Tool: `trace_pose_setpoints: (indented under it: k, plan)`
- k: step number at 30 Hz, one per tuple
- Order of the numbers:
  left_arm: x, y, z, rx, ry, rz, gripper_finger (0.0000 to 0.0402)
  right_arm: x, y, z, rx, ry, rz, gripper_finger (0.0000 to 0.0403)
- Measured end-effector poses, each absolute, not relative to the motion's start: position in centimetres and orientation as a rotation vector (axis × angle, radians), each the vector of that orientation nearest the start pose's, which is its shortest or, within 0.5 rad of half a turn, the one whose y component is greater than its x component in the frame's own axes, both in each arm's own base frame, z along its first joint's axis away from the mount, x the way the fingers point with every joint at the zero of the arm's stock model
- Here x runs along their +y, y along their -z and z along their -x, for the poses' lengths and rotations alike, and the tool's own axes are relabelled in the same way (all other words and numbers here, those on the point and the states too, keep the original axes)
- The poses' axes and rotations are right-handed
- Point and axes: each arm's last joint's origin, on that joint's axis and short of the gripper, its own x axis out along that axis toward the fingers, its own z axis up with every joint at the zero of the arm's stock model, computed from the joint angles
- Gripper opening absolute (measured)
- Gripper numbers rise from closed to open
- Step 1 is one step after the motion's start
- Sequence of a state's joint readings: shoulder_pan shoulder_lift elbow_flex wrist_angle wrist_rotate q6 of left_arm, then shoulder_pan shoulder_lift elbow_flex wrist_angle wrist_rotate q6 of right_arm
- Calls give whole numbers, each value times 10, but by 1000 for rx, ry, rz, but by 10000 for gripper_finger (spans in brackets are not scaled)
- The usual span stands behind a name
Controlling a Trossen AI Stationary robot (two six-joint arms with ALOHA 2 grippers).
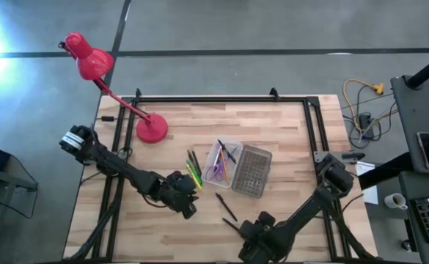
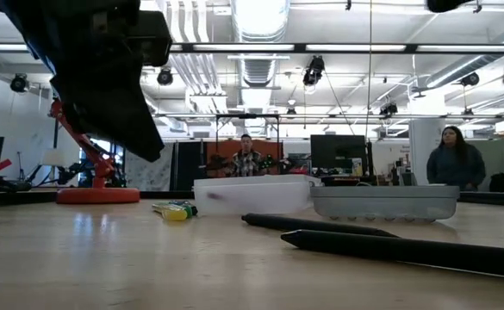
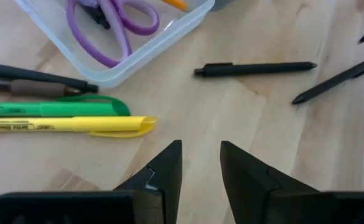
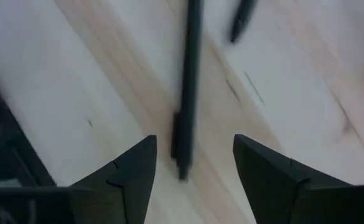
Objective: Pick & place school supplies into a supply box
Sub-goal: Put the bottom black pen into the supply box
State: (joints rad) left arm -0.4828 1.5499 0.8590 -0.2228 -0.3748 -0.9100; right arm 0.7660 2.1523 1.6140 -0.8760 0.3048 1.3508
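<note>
At the near edge of the table, the right gripper (image 4: 194,171) hangs over a black pen (image 4: 188,87), its two fingers spread wide with the pen lying between them and not yet touched. So the step in hand, as I judge it, is the picking of this pen. A second black pen (image 1: 226,207) lies a little farther in, between the two arms.

The supply box (image 1: 222,163) stands in the middle of the table, open, with the purple scissors (image 3: 110,25) already inside. Its grey lid (image 1: 251,171) lies just beside it on the right. On the left of the box rest the green pen (image 3: 54,109) and the yellow highlighter (image 3: 70,125), with a dark pen just above them, touching the box wall.

The left gripper (image 3: 200,165) waits near these, low over the wood, its fingers a little apart and holding nothing.

The next move, I think, asks the right gripper to come straight down, close on the thin pen without pushing it away, then lift and carry it farther in to the box. The red lamp (image 1: 97,73) stands at the far left, out of the way.
</note>
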Motion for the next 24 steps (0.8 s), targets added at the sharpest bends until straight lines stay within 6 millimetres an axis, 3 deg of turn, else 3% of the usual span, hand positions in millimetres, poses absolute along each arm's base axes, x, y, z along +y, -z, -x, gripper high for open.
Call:
trace_pose_setpoints:
  k: [6, 13, 19, 24]
  plan:
    - [-124, -191, -259, 768, -254, 477, 93, 279, -147, -326, 1195, 471, -418, 203]
    - [-109, -193, -231, 730, -273, 510, 93, 268, -133, -335, 1237, 459, -374, 185]
    - [-94, -189, -203, 704, -291, 583, 93, 263, -114, -342, 1319, 434, -373, 126]
    - [-87, -193, -191, 666, -274, 606, 93, 257, -111, -347, 1331, 425, -370, 60]
